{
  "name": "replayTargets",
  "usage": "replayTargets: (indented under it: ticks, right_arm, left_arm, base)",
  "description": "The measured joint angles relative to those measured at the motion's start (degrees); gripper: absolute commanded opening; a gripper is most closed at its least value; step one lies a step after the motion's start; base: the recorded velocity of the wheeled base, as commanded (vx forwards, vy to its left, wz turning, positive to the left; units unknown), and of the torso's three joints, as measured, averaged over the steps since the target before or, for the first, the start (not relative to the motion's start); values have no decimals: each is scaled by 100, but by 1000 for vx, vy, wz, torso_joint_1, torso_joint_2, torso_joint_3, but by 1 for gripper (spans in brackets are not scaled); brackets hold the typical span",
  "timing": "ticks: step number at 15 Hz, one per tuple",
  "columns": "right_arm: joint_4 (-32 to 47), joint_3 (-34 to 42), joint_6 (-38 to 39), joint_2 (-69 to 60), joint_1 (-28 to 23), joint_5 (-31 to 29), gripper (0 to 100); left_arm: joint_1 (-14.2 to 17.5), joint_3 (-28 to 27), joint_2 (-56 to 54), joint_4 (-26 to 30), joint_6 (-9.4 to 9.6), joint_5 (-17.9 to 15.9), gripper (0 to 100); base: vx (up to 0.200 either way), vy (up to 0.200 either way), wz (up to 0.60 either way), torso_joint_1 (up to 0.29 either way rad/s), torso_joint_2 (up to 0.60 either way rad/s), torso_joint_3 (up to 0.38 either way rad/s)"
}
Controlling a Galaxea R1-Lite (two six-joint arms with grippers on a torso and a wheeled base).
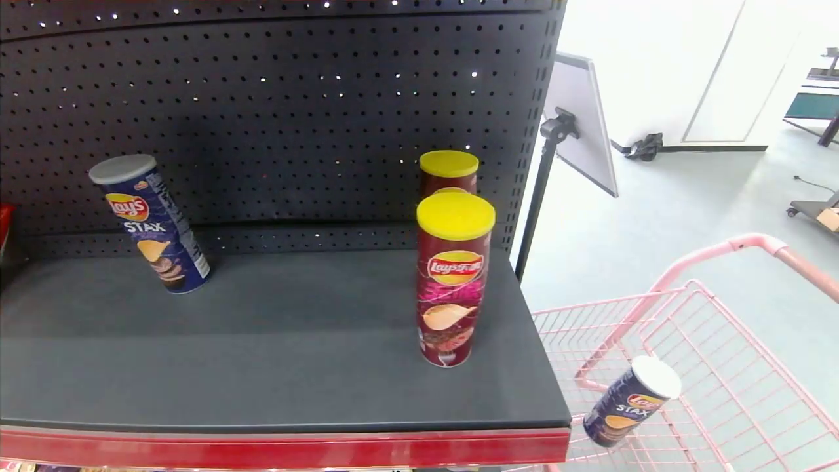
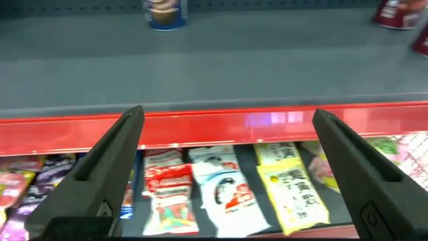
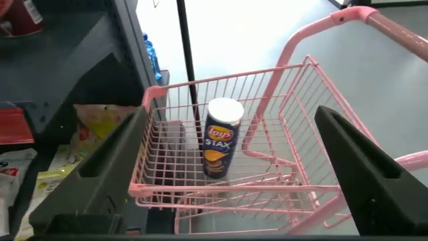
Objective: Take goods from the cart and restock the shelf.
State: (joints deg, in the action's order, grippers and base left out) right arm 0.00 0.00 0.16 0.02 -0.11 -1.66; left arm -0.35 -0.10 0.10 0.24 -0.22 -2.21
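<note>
On the dark shelf (image 1: 275, 367) a blue chip can (image 1: 152, 226) stands at the back left. Two red cans with yellow lids stand at the right, one in front (image 1: 452, 288) and one behind (image 1: 448, 172). The pink cart (image 1: 721, 367) to the shelf's right holds another blue can (image 1: 629, 401). My right gripper (image 3: 231, 112) is open in front of the cart (image 3: 294, 87), with that upright blue can (image 3: 221, 137) ahead, beyond its fingertips. My left gripper (image 2: 227, 112) is open and empty in front of the shelf's red edge (image 2: 214, 124), facing the blue can (image 2: 165, 13) far back.
A perforated back panel (image 1: 295, 98) closes the shelf behind. The shelf below holds several snack bags (image 2: 221, 191). A board on a black stand (image 1: 580, 118) is beside the shelf's right end. Bare shelf lies between the blue can and the red cans.
</note>
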Motion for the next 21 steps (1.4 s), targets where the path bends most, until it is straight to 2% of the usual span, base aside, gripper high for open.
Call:
replayTargets:
  ticks: [17,21]
  right_arm:
    - [0,0,0,0,0,0,100]
    - [0,0,5,0,11,0,100]
  left_arm:
    - [2,0,0,2,-2,0,100]
    - [6,0,0,0,-10,-2,100]
  base:
    - [0,-200,0,1,4,1]
    - [0,0,0,0,0,0]
